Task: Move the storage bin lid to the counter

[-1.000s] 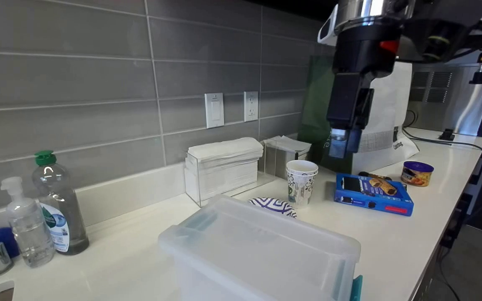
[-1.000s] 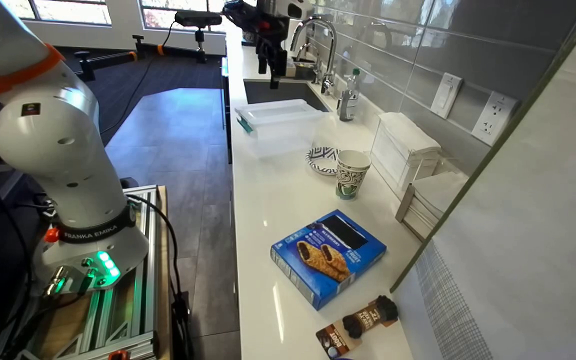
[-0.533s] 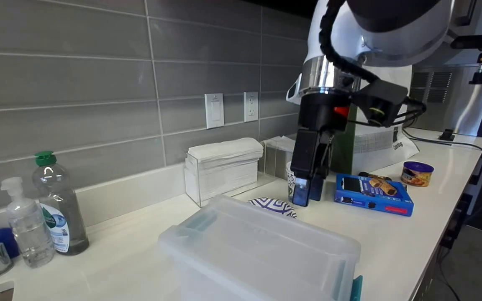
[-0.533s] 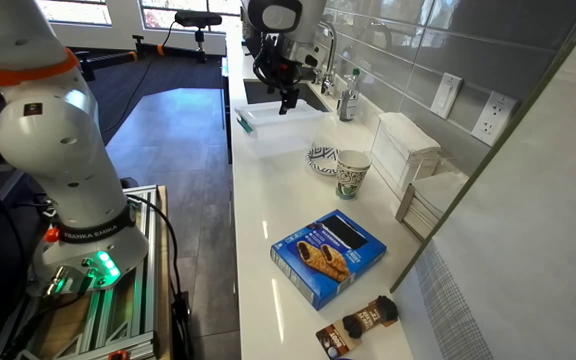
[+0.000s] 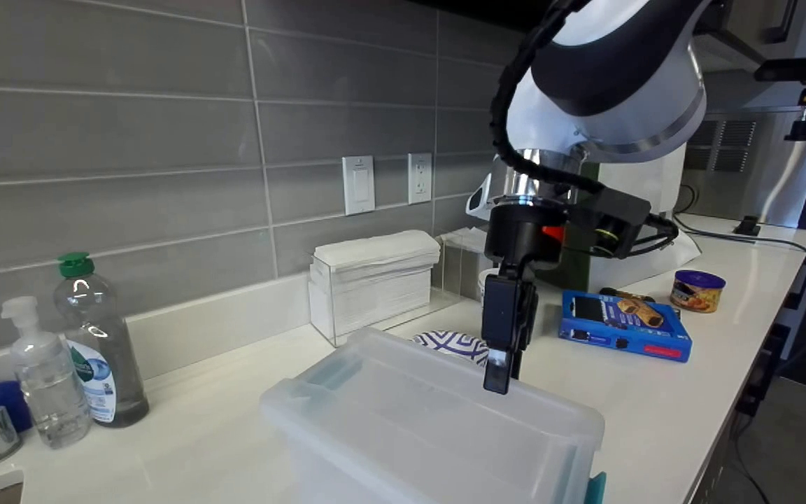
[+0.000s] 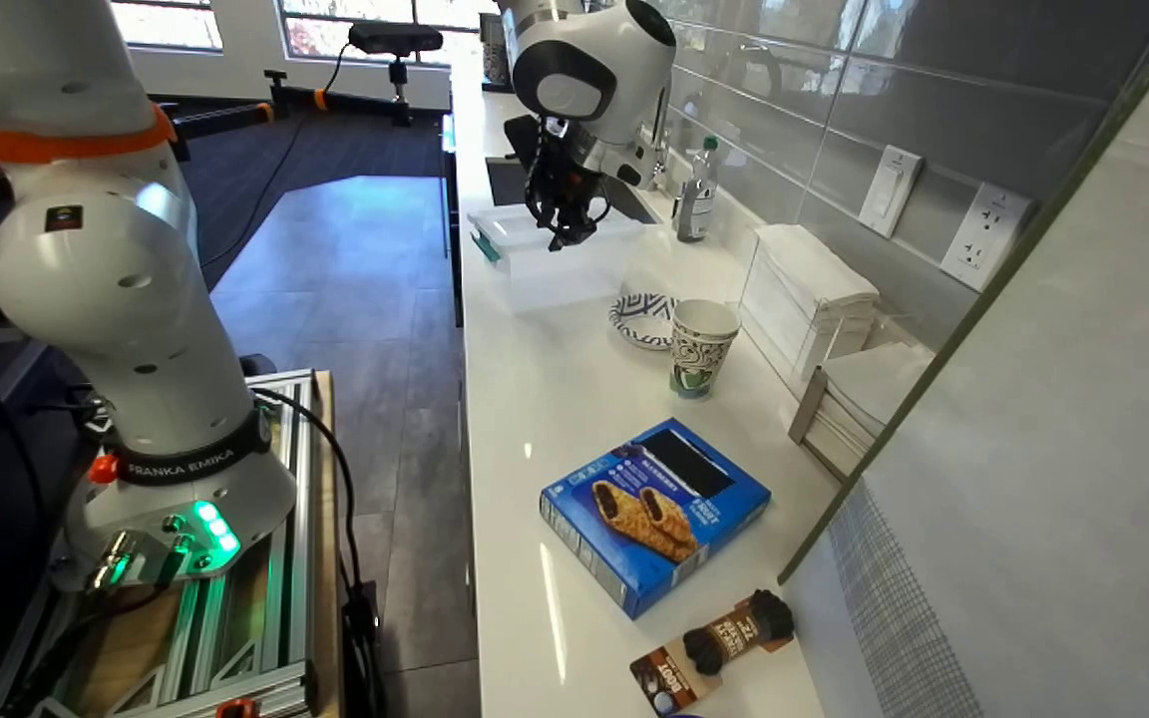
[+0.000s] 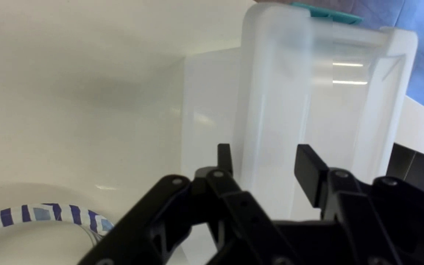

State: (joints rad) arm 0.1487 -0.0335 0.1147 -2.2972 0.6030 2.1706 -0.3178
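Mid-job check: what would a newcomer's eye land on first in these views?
Probably the black gripper, its jaws open at an edge of the frosted storage bin lid in the wrist view. Then the bright blue snack box, lying flat on the off-white counter in both exterior views. Green lights on the robot's base glow at lower left in an exterior view.
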